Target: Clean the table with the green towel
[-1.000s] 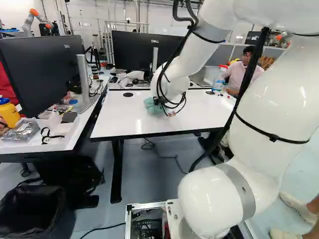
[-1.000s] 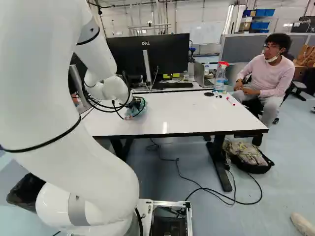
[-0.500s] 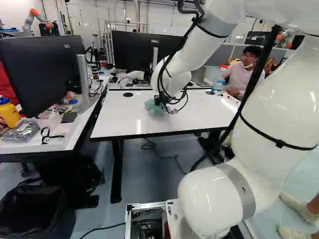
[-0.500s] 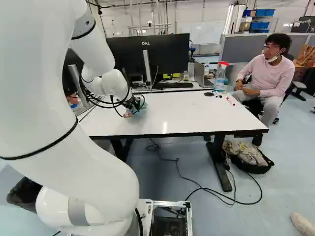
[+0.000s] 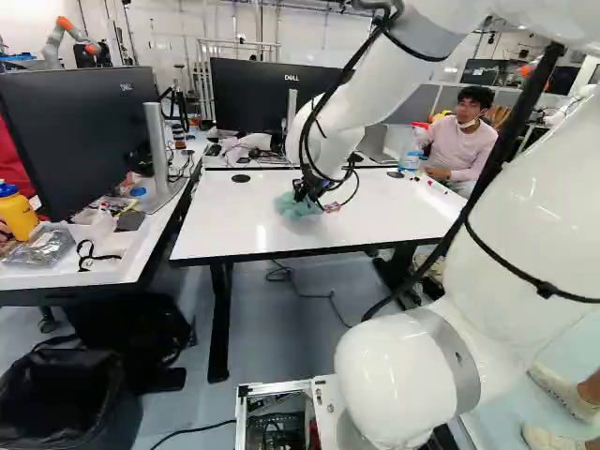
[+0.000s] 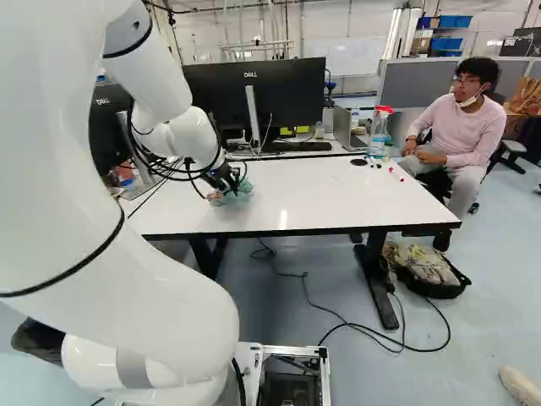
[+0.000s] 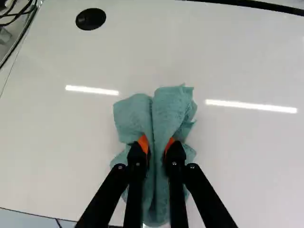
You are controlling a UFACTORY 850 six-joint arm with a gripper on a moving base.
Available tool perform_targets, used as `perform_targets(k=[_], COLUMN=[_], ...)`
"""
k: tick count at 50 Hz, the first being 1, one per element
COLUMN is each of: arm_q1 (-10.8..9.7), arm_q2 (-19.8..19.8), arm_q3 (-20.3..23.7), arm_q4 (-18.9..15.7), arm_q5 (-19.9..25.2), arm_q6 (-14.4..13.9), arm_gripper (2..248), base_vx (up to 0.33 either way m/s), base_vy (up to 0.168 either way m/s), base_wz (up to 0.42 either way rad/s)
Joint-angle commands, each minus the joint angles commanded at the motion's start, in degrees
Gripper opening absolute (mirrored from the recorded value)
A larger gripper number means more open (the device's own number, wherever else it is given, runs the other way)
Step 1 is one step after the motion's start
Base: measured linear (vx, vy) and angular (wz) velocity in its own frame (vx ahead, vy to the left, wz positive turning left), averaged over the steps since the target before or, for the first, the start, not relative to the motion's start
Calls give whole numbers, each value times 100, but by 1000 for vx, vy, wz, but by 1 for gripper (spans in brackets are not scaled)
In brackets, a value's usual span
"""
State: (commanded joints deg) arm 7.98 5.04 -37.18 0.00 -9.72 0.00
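The pincer [image 5: 302, 191] is down low over the table [image 5: 234, 225], its two fingers a little apart with a ridge of the towel [image 7: 166, 111] squeezed between them; the orange pads [image 7: 143, 143] press on the cloth from both sides; the towel lies bunched on the white top, spreading ahead of the fingers and out past each of them, with a deep crease running lengthwise between its two folds. In the wrist view a black disc [image 7: 90, 19] sits in the top, ahead of the towel and off to one side; the arm [image 5: 342, 112] slopes down to the pincer with black cables [image 6: 156, 165] looped about its end.

Farther out, at the right of the right base view, a red marker [image 6: 396, 173] lies on the table; a spray bottle [image 6: 379, 134] with a red head stands near the far edge; beyond that edge are a laptop [image 6: 342, 128] and a monitor [image 6: 292, 93]. At the left of the left base view, a yellow bottle [image 5: 17, 216] stands on a side table [image 5: 127, 267]; a black bin [image 5: 70, 398] is on the floor below; another robot [image 5: 70, 36] shows far behind.
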Motion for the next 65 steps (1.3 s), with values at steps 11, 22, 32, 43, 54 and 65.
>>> perform_targets(k=[11, 22, 32, 43, 54, 65], arm_q1=[0, 0, 0, 0, 0, -42], arm_q2=[233, 477, 546, 546, 546, 554], arm_q3=[43, 87, 99, 99, 99, 107], arm_q4=[0, 0, 0, 0, 0, 7], arm_q5=[-511, -995, -1217, -1233, -1233, -1143], arm_q6=[0, 0, 0, 0, 0, 0], arm_gripper=[55, 55, 55, 55, 55, 55], base_vx=[0, 0, 0, 0, 0, 0], base_vy=[0, 0, 0, 0, 0, 0], base_wz=[0, 0, 0, 0, 0, 0])
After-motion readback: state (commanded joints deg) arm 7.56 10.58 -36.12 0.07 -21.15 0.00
